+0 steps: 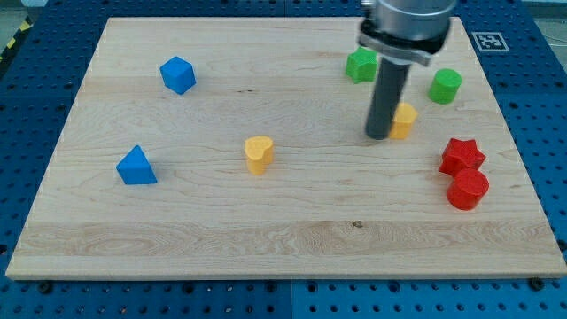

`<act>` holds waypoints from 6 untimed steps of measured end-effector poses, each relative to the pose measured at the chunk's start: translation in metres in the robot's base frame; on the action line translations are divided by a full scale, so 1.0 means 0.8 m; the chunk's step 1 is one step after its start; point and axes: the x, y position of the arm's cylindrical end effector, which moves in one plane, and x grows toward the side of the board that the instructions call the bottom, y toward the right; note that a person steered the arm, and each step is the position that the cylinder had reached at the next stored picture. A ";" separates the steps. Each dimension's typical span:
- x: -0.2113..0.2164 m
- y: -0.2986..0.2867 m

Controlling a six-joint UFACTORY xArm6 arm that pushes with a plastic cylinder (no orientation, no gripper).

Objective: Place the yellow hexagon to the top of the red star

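Note:
The yellow hexagon [405, 120] sits right of centre on the wooden board [221, 221], partly hidden by my rod. My tip [379, 136] touches its left side. The red star [462, 156] lies to the lower right of the hexagon, near the board's right edge, apart from it.
A red cylinder [468, 190] sits just below the red star. A green cylinder [446, 86] and a green block [361, 65] lie above the hexagon. A yellow heart [258, 153] is mid-board. A blue cube [178, 74] and a blue triangle [135, 167] are at the view's left.

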 end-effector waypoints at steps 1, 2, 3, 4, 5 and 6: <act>-0.014 -0.001; -0.030 -0.021; -0.050 -0.020; -0.047 0.005; -0.033 0.022; -0.047 0.012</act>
